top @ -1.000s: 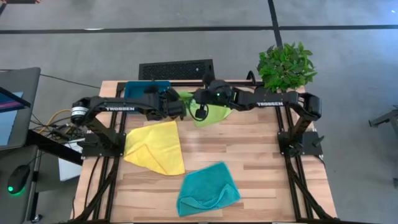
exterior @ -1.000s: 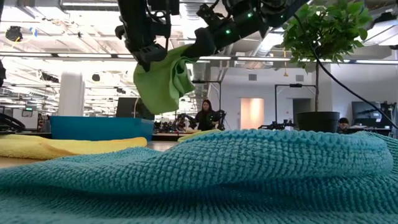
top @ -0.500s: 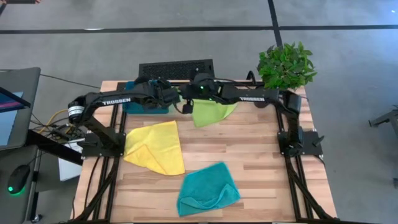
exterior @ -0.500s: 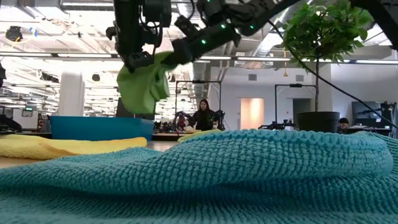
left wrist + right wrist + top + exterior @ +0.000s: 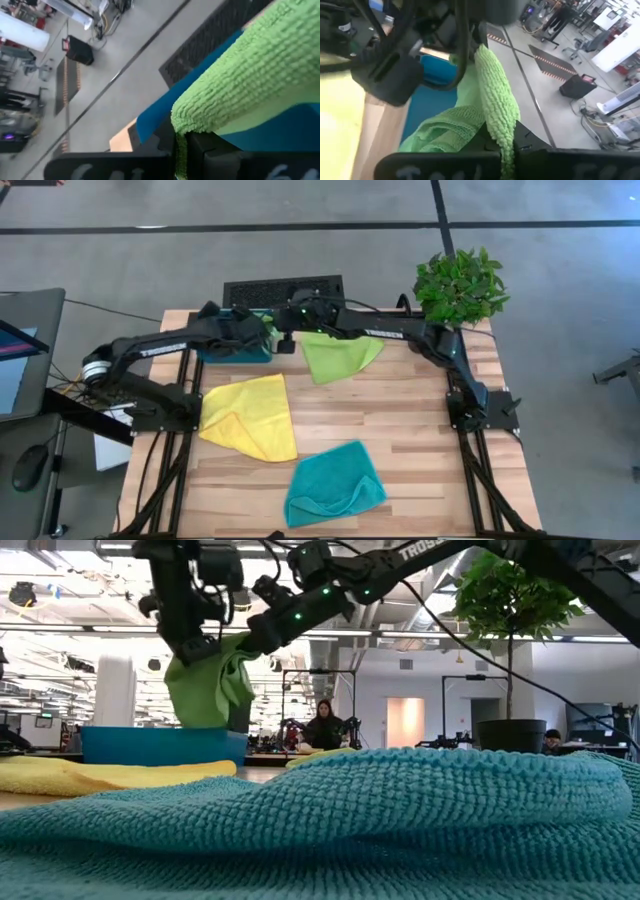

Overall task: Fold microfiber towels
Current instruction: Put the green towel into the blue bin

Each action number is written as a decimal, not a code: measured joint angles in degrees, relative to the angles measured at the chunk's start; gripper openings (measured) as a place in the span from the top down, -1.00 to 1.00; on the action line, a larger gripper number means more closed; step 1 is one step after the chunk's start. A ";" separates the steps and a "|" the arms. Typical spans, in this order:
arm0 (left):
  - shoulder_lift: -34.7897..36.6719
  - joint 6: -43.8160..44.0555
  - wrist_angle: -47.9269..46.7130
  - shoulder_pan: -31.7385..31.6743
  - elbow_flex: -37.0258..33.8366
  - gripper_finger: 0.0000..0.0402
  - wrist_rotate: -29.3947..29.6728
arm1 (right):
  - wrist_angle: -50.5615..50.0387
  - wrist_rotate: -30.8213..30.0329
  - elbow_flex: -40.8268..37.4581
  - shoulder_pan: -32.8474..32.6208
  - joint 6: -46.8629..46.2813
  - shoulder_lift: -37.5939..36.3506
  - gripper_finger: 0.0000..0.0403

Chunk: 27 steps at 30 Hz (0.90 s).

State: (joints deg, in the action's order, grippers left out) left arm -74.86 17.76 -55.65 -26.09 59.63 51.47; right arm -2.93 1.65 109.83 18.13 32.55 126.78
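Green towel (image 5: 205,690) above tray (image 5: 160,746) | both grippers (image 5: 262,335) (image 5: 290,340) pinch its top edge | soft, light, droops; you should hold corners.

Towels, relative to the tray (image 5: 215,348): one lime towel (image 5: 207,690) hangs folded from my grippers above it; second lime towel (image 5: 340,356) flat beside it; yellow towel (image 5: 252,415) nearer; teal towel (image 5: 333,483) farthest, rumpled.
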 joint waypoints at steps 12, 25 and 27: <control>6.87 -5.52 12.49 -4.29 -8.97 1.00 -1.26 | 2.14 0.20 3.36 0.64 2.02 2.25 0.95; 7.77 -13.68 27.65 -10.18 -16.13 1.00 -3.03 | 8.38 0.24 3.36 1.84 0.58 6.01 0.95; 7.97 -17.46 32.94 -10.97 -17.54 1.00 -3.02 | 9.03 0.14 3.36 2.36 0.93 6.01 0.95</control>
State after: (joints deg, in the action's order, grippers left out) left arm -66.90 0.30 -22.71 -37.06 42.09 48.45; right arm 6.10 1.79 113.19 20.49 33.47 132.79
